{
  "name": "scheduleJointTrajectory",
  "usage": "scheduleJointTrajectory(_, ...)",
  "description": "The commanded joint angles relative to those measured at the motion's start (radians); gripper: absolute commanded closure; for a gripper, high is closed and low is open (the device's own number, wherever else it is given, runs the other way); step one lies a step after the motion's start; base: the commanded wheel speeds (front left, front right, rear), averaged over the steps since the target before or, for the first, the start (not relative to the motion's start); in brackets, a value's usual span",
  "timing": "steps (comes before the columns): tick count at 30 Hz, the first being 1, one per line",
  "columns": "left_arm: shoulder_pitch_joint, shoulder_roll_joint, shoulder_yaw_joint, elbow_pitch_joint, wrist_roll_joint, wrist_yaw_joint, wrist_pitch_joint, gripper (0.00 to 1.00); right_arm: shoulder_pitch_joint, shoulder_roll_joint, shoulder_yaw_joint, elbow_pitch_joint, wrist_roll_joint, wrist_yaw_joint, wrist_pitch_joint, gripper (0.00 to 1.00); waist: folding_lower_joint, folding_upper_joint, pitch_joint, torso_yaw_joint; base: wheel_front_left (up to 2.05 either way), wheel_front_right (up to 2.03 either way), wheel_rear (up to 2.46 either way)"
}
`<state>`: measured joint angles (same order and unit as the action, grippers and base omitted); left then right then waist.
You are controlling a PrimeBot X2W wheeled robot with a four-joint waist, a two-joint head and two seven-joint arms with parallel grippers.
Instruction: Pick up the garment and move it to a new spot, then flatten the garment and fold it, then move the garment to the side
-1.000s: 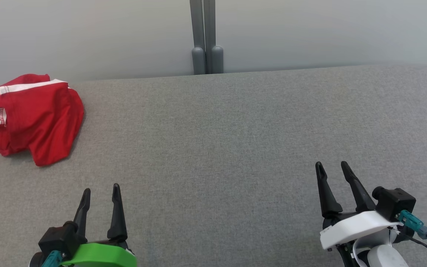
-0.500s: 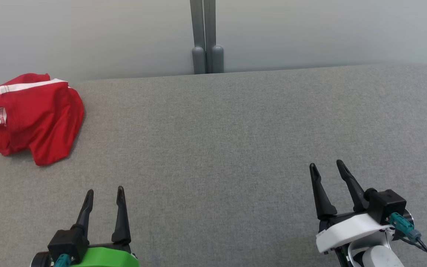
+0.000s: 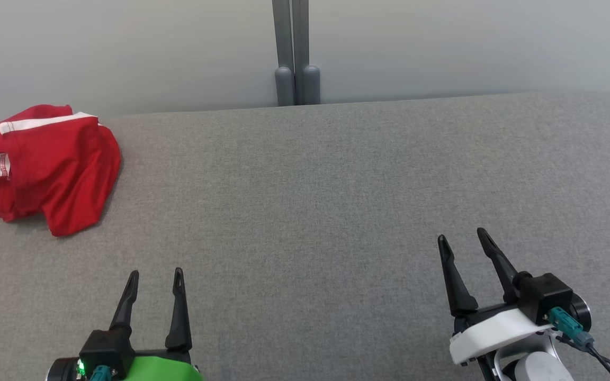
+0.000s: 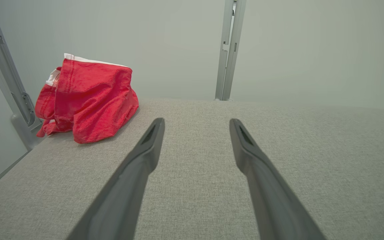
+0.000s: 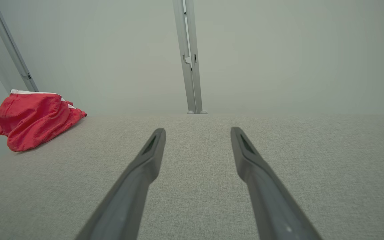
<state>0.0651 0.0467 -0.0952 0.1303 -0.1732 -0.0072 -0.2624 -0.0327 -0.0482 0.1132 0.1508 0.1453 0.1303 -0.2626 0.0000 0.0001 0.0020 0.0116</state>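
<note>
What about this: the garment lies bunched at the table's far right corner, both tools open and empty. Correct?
Wrong side: the head view shows the garment bunched at the far left corner of the table. The left tool and right tool are open and empty.

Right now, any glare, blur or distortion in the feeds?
Head view: soft even light, no glare, faint shadow under the garment. Left wrist view: fingers slightly soft, garment sharp. Right wrist view: wide angle tilts the post.

Robot test-lab bay: grey cloth-covered table point(image 3: 337, 174), plain pale partition panels point(image 3: 125, 47), grey metal post point(image 3: 290, 47).
</note>
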Motion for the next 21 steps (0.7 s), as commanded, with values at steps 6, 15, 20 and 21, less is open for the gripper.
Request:
scheduleJointTrajectory(6,0.009,0.007,0.0,0.005,0.01,0.007,-0.004,0.0,0.008,-0.004,-0.002,0.004,-0.004,0.001,-0.003,0.0,0.0,-0.0001,0.001,0.001,0.0,0.0,0.0)
scheduleJointTrajectory(15,0.0,0.007,-0.001,0.008,0.008,0.008,-0.004,0.0,0.006,-0.004,-0.006,0.006,-0.003,0.001,-0.003,0.0,0.0,-0.0001,0.001,0.007,0.0,0.0,0.0)
scheduleJointTrajectory(20,-0.01,0.007,-0.004,0.002,0.01,0.004,-0.004,0.0,0.006,-0.004,-0.02,-0.014,-0.011,0.001,-0.003,0.0,0.0,-0.0001,0.0,0.037,0.0,0.0,0.0)
scheduleJointTrajectory(21,-0.011,0.007,-0.005,0.0,0.012,0.005,-0.004,0.0,0.01,-0.003,-0.02,-0.018,-0.013,0.001,-0.003,0.0,0.0,-0.0001,0.0,0.05,0.0,0.0,0.0)
